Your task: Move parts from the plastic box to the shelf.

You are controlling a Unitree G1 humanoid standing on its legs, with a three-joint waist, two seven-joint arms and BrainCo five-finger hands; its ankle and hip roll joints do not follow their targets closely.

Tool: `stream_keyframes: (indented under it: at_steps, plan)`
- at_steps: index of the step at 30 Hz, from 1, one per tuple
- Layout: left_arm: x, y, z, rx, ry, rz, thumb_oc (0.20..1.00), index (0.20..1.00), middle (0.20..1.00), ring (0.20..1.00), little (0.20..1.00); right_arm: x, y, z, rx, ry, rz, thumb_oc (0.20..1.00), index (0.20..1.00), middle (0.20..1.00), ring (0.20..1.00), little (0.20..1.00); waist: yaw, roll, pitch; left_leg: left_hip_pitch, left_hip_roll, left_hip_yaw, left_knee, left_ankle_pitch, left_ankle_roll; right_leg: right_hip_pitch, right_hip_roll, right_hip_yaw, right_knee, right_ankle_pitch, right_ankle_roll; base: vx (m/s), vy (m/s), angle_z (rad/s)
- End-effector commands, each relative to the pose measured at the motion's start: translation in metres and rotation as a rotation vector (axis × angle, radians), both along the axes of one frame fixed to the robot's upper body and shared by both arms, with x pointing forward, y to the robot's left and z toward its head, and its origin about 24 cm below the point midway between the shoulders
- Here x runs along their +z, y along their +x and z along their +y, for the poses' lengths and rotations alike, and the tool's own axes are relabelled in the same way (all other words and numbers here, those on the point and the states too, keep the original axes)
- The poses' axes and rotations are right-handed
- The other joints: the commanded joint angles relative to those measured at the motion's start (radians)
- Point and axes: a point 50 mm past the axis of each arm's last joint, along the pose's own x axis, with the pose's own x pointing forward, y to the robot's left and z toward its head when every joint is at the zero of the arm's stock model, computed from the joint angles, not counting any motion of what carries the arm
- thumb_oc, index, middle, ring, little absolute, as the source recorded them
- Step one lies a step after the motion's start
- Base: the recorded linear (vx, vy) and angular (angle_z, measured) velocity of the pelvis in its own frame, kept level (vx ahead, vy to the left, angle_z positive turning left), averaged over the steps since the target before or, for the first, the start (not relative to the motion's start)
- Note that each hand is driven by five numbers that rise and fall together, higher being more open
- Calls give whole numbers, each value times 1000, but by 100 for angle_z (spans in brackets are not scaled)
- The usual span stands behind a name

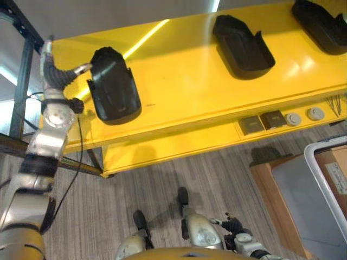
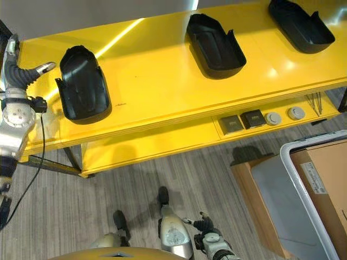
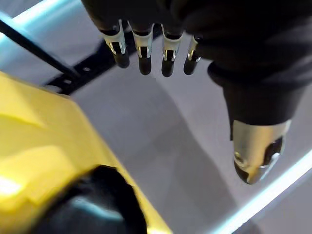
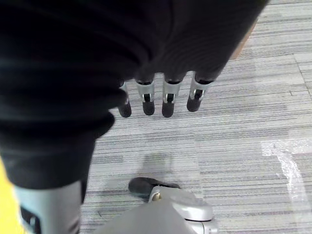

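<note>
Three black parts (image 2: 82,85) on yellow shelf (image 2: 157,81); left hand (image 1: 57,73) fingers (image 3: 141,53) released beside leftmost, seemingly apart.

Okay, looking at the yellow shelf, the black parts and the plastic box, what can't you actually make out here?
- Grey-rimmed plastic box: cut off by the right eye view's edge, a brown cardboard sheet covers its contents.
- Third black moulded part: clipped by the left eye view's top edge.
- Small grey round buttons on the yellow shelf: too small.
</note>
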Motion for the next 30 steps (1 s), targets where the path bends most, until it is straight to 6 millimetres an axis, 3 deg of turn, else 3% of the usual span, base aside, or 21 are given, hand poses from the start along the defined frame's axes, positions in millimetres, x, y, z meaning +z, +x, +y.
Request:
stream_keyframes:
  at_steps: [1,5,9,10,11,16,24,30]
  plan:
    - [10,-6,-13,-93,19,-106,1000,1000,1000,1000,1000,-7,-22,-3,-4,2,75,1000,1000,1000,1000,1000,10,27,-55,3,94,-88,-5,9,-65,55,-54,-5,-1,-81,106,54,6,5]
    - [-16,-31,-52,-362,-52,-59,1000,1000,1000,1000,1000,-10,-31,-4,-34,7,111,1000,1000,1000,1000,1000,20,26,-88,40,94,-94,-5,-2,-60,105,-57,-17,3,-103,101,48,6,2]
    - [-33,-51,-68,-529,-142,1,1000,1000,1000,1000,1000,-11,-33,-2,-49,16,116,1000,1000,1000,1000,1000,29,23,-112,64,90,-96,-5,-10,-55,133,-61,-26,5,-112,99,24,14,15]
    - [-45,-63,-76,-639,-186,73,476,476,476,476,476,-11,-33,-2,-58,23,115,1000,1000,1000,1000,1000,33,21,-126,78,86,-98,-5,-16,-51,149,-63,-30,7,-117,99,15,18,14]
    - [-50,-69,-80,-694,-211,103,200,200,200,200,200,-11,-32,-1,-62,29,112,1000,1000,1000,1000,1000,35,21,-130,82,86,-99,-5,-18,-49,154,-64,-32,9,-119,100,18,21,4]
    - [-103,-84,-95,-809,-457,353,200,200,200,200,200,-13,-32,7,-29,49,123,1000,1000,1000,1000,1000,40,10,-143,93,77,-107,-5,-25,-38,170,-69,-30,17,-124,98,6,8,3]
    - [-119,-79,-100,-792,-483,417,200,200,200,200,200,-15,-32,16,12,51,135,1000,1000,1000,1000,1000,34,6,-132,70,68,-111,-5,-22,-33,149,-73,-27,17,-116,101,-11,8,6]
    - [-104,-47,-102,-688,-549,302,200,200,200,200,200,-9,-14,16,31,16,72,1000,1000,1000,1000,1000,8,9,-74,-31,65,-98,-5,4,-35,32,-73,-2,12,-77,107,-95,6,-3]
